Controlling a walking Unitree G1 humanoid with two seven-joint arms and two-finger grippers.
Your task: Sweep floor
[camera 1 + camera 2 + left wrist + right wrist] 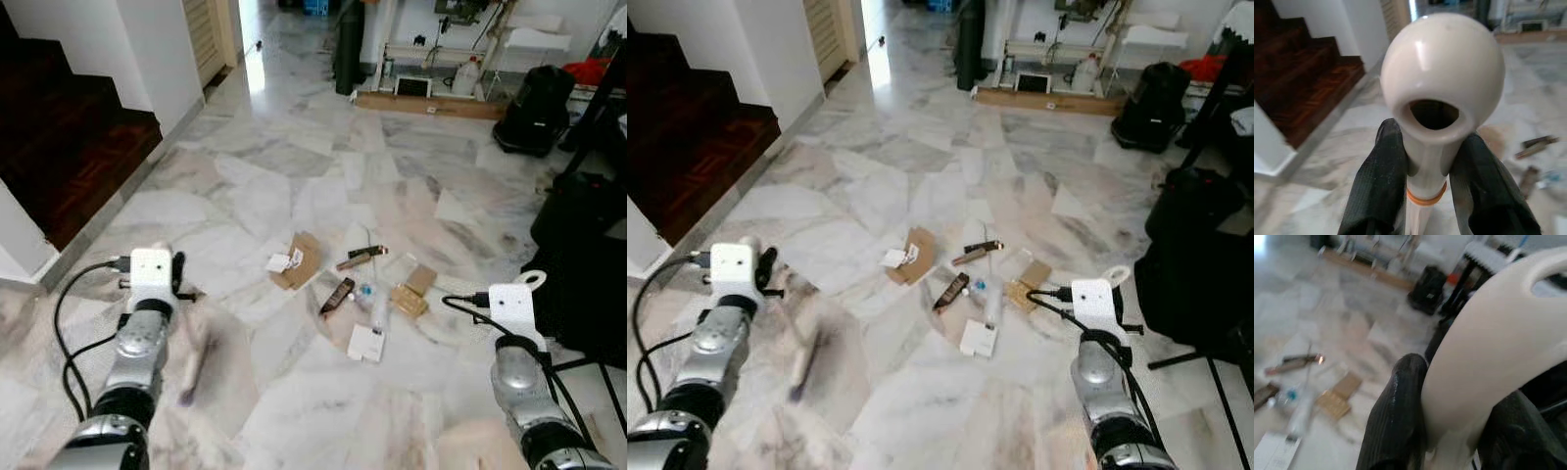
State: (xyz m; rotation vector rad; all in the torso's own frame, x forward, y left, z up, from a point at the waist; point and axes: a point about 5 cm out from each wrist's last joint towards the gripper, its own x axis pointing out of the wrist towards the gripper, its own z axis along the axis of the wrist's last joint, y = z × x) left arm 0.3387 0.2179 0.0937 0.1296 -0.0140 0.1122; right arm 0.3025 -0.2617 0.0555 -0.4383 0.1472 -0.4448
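Now the left gripper (1432, 188) is clenched on a cream broom handle (1442, 88): its two black fingers (1378, 191) press the thin neck from both sides, just under the rounded knob with a hole, and an orange ring sits on the neck between them. From the head views the left arm is over the near left part of the floor, and the broom (199, 357) below it looks blurred, leaning down toward the marble.

The right gripper (1449, 426) is grasping a cream handle with a loop (1484, 357), with one black finger on each side of it. In the head view this loop (530, 280) rises just above the right wrist, at the near right part of the floor. What hangs below it I cannot tell.

Between the two arms, near the middle of the marble floor (294, 157), the rubbish lies scattered: a brown cardboard piece (302, 258) with white paper on it, a dark wrapper (337, 295), another brown wrapper (360, 257), a small tan box (412, 290) and a white card (365, 343). They are close together, some touching.

Dark wooden stairs (69, 147) stand along the left edge of the floor. A black bag (534, 110) is at the far right corner, beside a long wooden board (431, 104).
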